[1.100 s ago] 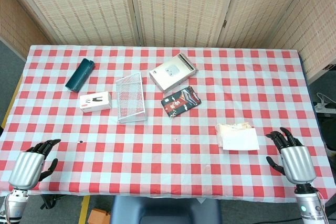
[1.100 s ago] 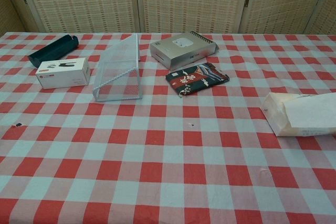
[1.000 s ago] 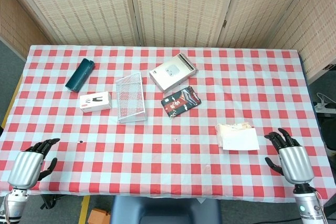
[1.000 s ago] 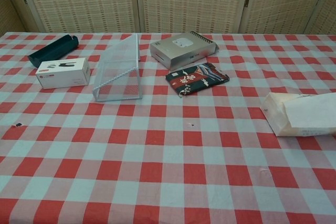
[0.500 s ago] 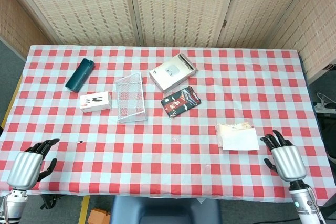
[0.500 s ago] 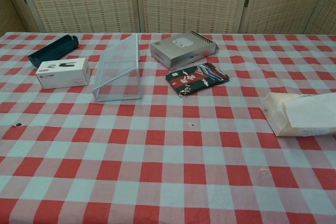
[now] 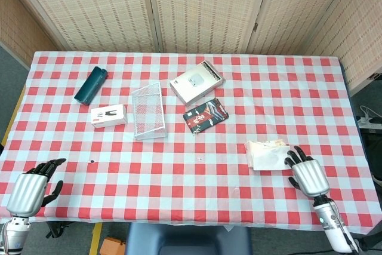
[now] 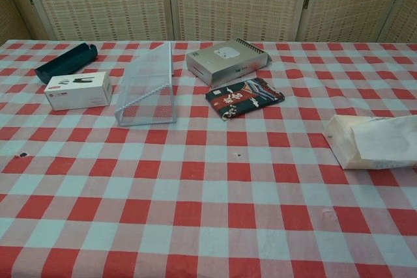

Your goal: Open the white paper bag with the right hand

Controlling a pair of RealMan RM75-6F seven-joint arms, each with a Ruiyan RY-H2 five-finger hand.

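Chest view, places given rel. to the wire basket [image 8: 147, 87], which stands tipped on its side on the checked cloth [image 8: 195, 213]. Just left of it: white box [image 8: 78, 90] w/ red stripe. Farther left & back: teal case [image 8: 64, 62], lying at an angle. Right & back of basket: grey box [image 8: 226, 62], lid up top. Right of basket, just in front of grey box: patterned pouch [image 8: 245, 97]. Far right, well apart from basket: white bag [image 8: 376, 141] lying flat, running off frame edge. No hands in shot.
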